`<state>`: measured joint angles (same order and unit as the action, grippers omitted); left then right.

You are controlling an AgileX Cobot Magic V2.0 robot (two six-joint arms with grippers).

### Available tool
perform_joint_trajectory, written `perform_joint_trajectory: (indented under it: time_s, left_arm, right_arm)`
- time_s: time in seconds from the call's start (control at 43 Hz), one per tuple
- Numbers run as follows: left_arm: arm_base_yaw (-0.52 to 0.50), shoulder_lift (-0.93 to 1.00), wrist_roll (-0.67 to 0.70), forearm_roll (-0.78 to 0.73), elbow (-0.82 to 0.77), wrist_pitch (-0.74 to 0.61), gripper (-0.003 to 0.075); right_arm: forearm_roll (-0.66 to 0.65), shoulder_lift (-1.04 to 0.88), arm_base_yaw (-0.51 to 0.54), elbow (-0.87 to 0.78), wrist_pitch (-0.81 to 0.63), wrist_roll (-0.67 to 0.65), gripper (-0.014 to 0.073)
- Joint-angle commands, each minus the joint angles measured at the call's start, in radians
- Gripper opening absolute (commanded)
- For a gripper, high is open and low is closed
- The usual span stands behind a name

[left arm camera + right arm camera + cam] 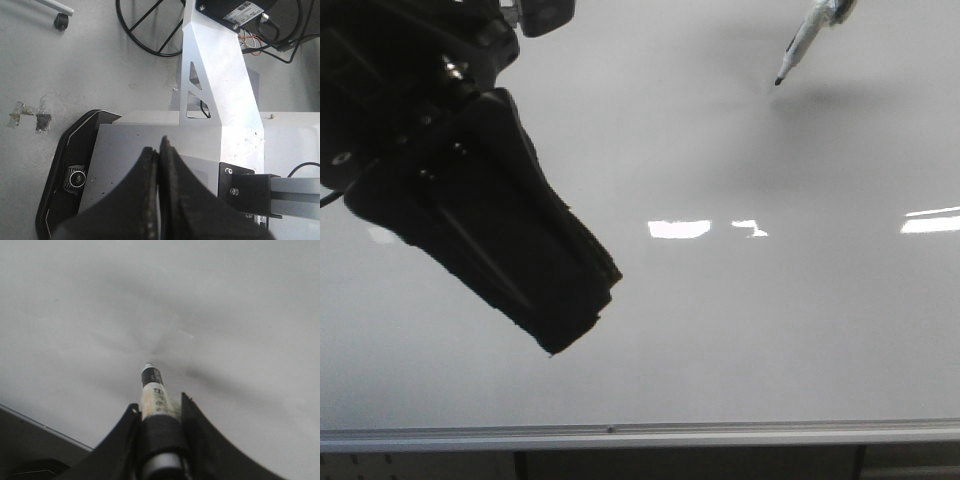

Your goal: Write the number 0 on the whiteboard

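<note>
The whiteboard (720,340) fills the front view, glossy grey-white, with a silver rail (640,436) along its lower edge. No drawn 0 shows on it. A marker (807,40) with a black tip comes in at the top right, its tip just off or at the board. In the right wrist view my right gripper (159,407) is shut on the marker (152,390), which points at the whiteboard (75,315). My left gripper (582,305) is a big dark shape at the left, shut and empty; in the left wrist view it (158,145) hangs over the robot base.
Bright rectangular light reflections (678,229) lie across the board's middle and right. In the left wrist view a white metal column (215,85), black cables (150,30) and a grey floor (75,75) show below the left gripper.
</note>
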<state>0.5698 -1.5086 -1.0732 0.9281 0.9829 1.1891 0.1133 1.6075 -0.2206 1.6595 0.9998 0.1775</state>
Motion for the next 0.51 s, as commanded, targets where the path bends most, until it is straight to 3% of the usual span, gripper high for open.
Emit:
perform_joint_trajectory:
  time_s: [0.0,0.488]
  left_arm:
    - [0.007,0.036,0.004,0.063,0.029,0.016,-0.002]
    - [0.007,0.036,0.004,0.063,0.029,0.011,-0.002]
  right_arm:
    - [-0.002,-0.033,0.006,0.039,-0.07,0.004,-0.0067]
    - [-0.002,-0.005,0.006,0.039,-0.104,0.004,-0.0067]
